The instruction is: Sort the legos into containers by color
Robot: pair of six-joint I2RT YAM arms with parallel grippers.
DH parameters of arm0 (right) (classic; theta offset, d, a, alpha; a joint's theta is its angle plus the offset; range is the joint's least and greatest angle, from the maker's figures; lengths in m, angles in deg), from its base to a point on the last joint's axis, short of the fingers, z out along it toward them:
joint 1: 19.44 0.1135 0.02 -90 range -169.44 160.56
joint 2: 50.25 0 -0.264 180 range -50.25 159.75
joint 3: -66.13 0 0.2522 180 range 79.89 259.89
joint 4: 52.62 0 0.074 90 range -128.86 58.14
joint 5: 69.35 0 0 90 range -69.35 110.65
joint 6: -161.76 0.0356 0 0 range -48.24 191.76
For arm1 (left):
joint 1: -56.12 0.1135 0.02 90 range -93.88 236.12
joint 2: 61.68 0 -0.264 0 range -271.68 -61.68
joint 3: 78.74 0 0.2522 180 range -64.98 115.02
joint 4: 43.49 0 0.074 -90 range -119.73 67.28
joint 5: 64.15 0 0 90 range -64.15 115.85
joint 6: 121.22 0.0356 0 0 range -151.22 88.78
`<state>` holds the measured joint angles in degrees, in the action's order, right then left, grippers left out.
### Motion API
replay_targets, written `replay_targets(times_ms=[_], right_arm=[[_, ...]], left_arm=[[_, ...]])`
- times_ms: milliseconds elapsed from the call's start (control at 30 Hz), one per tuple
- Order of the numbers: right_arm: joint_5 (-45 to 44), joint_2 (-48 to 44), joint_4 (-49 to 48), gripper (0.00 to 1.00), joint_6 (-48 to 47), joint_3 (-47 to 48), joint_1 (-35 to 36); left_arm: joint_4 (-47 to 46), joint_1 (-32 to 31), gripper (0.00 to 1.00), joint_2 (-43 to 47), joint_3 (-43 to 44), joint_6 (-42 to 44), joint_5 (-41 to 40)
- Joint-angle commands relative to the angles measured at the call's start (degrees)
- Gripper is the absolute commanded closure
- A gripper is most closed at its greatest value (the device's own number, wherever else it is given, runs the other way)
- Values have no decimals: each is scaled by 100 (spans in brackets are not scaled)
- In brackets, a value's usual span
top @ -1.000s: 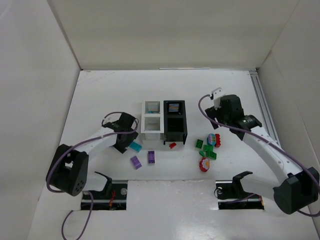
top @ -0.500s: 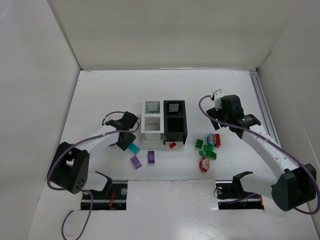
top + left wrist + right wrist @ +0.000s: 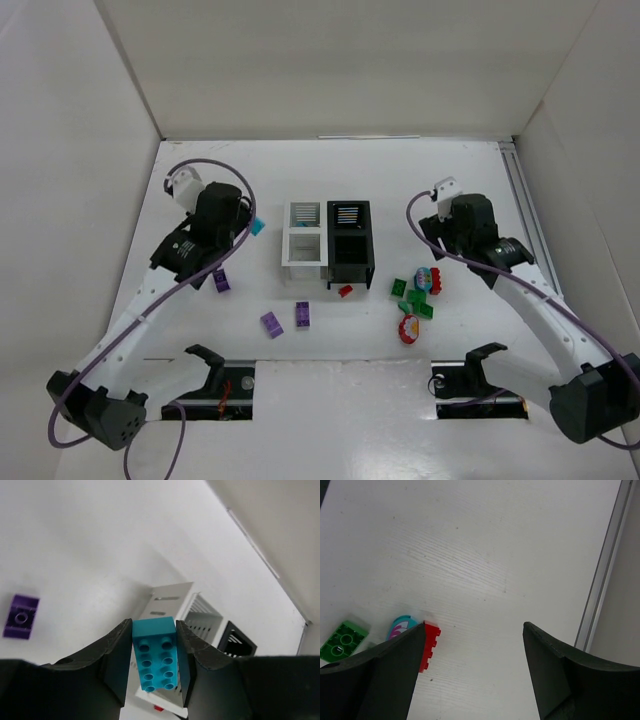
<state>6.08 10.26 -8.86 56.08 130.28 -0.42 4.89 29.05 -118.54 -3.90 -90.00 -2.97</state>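
Your left gripper (image 3: 153,631) clamps a teal brick (image 3: 154,655) left of the containers (image 3: 325,246), while your right gripper (image 3: 474,630) stands apart right of them.

White counter (image 3: 400,170), matte, lightly scuffed. White panels enclose it on three sides: back wall (image 3: 340,60), left wall (image 3: 60,200), right wall (image 3: 600,150). Metal rail (image 3: 522,200) runs along the counter's right edge. Light even, shadows soft.

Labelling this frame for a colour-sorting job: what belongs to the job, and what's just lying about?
Job: teal brick in left claw; purple bricks; green bricks; red brick; white bins; black bins.
Lying about: metal rail; black brackets.
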Motion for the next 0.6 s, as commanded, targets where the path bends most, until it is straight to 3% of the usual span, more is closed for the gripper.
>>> replay_targets(times_ms=[0,100,267,467,567], right_arm=[[-195,-189,-179,17,-5,-38,-48],[-265,-242,-179,17,-5,-38,-48],[-477,-242,-179,17,-5,23,-48],[-582,-128,76,17,161,23,-101],[-582,-127,76,17,232,-82,-101]], left_arm=[[-1155,-193,79,-351,491,1281,-185],[-1465,-570,79,-1009,1000,1720,-413],[-1536,-1099,75,-2266,1670,1862,-1626],[-2501,-1099,75,-2865,1373,2064,-1838],[-2801,-1099,67,-2997,1179,2161,-1785]])
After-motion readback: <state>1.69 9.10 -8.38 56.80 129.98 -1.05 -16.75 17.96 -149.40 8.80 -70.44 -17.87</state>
